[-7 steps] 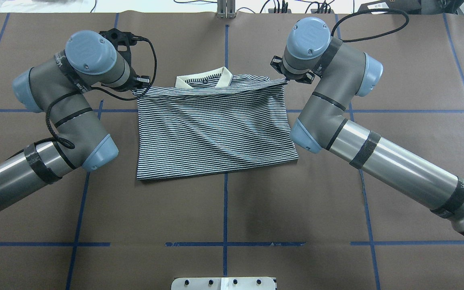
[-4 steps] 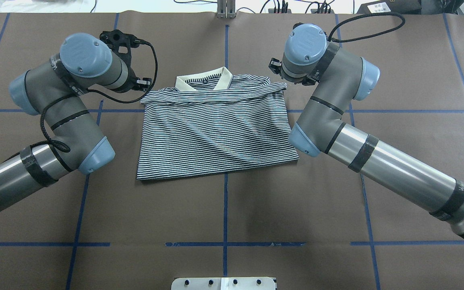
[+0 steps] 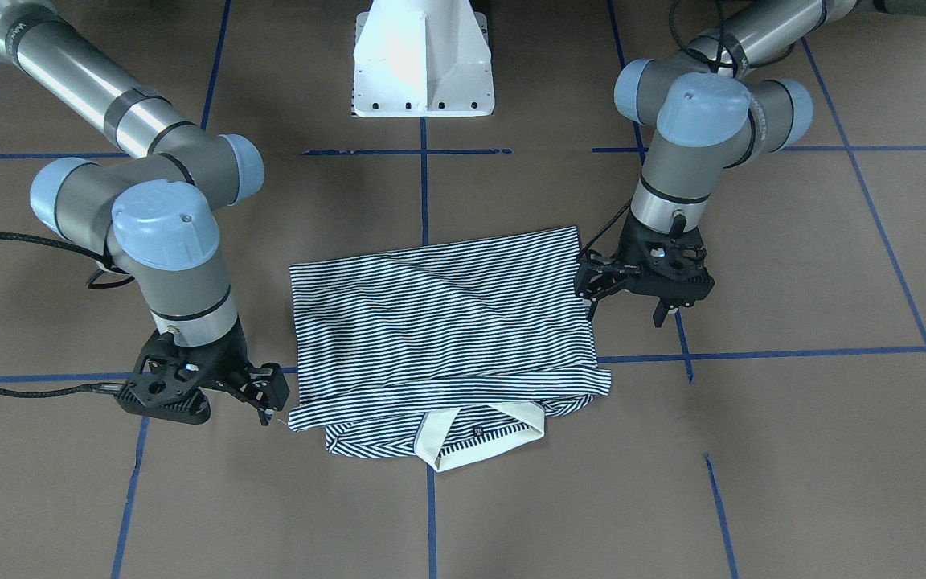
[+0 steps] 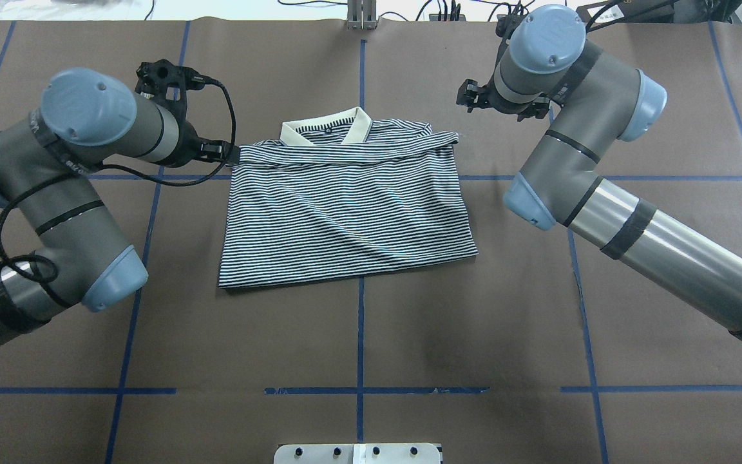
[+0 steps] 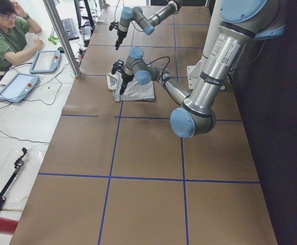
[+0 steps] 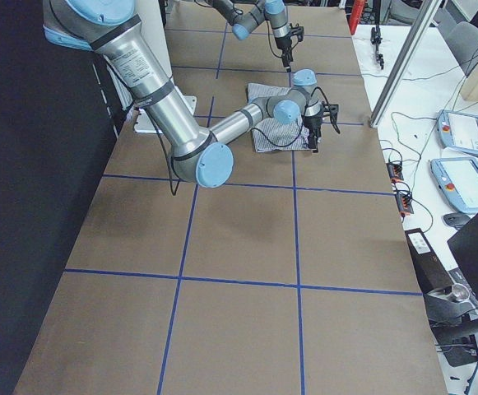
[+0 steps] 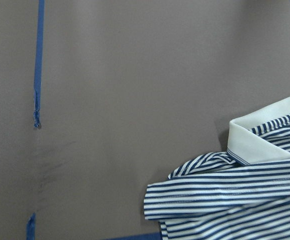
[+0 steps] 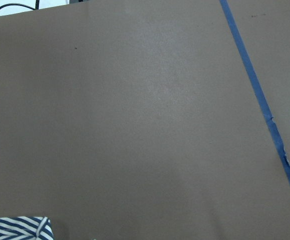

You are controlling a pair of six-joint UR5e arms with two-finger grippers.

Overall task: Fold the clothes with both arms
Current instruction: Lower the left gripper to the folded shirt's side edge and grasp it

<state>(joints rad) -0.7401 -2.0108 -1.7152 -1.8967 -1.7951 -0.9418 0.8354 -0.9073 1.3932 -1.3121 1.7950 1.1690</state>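
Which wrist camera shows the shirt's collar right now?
The left wrist camera: the cream collar sits at its right edge. The right wrist view catches only a striped corner of the shirt, bottom left.

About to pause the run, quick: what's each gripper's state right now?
Left gripper: open, holding nothing, beside the polo shirt.
Right gripper: open, holding nothing.

The folded polo shirt (image 4: 345,206) fills mid-frame, with my left claw (image 4: 223,153) at its upper-left corner and my right claw (image 4: 469,96) clear of it at upper right. Bare surface (image 4: 506,335) lies open across the lower half, save the white pedestal base (image 4: 358,453) at bottom centre.
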